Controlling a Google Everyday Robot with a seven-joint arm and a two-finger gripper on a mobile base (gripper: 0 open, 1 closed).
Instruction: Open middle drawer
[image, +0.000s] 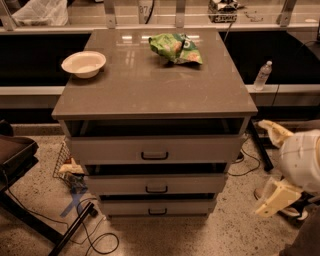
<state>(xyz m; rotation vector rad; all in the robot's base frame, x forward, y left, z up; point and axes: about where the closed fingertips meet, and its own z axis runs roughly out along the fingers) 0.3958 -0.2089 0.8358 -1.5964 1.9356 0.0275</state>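
**Gripper off to the right of the middle drawer**

The middle drawer (156, 183) sits second of 3 in the cabinet (225, 102), its handle (156, 189) untouched, under the further-out top drawer (155, 148) and above the bottom drawer (157, 206). The gripper (272, 199) hangs low, well apart, right of the cabinet; it is wide open. A bowl (83, 63) sits near the top's left edge and a bag (176, 48) near its back edge.
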